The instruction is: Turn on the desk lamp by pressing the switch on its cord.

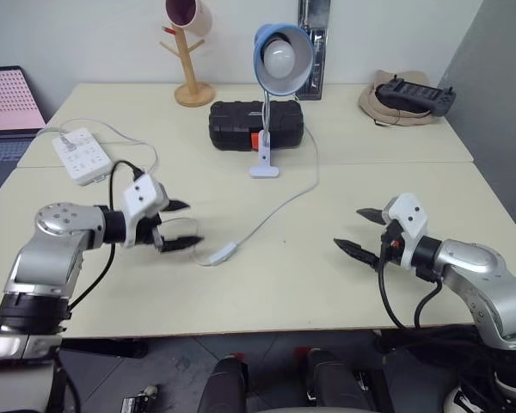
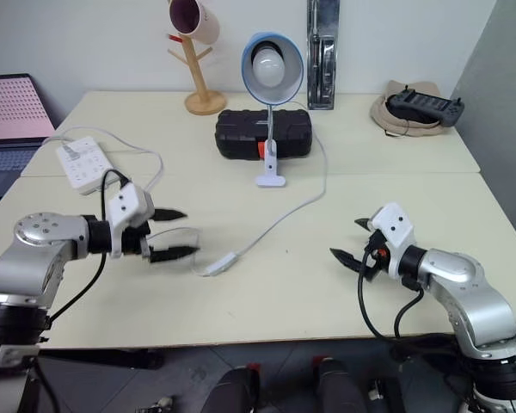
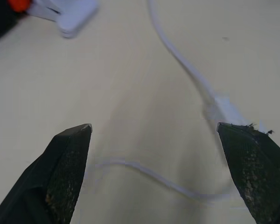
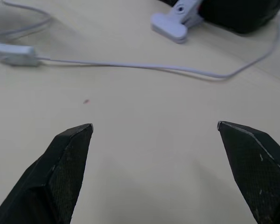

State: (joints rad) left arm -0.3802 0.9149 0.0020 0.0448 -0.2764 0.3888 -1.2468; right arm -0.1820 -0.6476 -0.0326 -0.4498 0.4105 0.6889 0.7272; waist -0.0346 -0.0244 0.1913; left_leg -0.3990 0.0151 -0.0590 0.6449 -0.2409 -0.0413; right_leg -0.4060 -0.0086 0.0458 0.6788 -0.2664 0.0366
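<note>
White switch [image 1: 226,253] lies just beside the left claw [image 1: 182,225], fingers spread apart, holding nothing.

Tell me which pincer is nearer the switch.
Left. The left pincer, open, sits just beside the switch without touching it; the right pincer, also open, is well off across the table.

Soft, even light is falling from above, and the pale cream wooden table [image 1: 344,284] is looking bright all over. Shadows under things are staying faint and small. The round white bulb [image 1: 280,57] is not glowing. In the left wrist view the thin white cord [image 3: 182,65] and the white clip base [image 3: 67,16] are looking smeared and fuzzy. The right wrist view is looking a little soft too.
</note>
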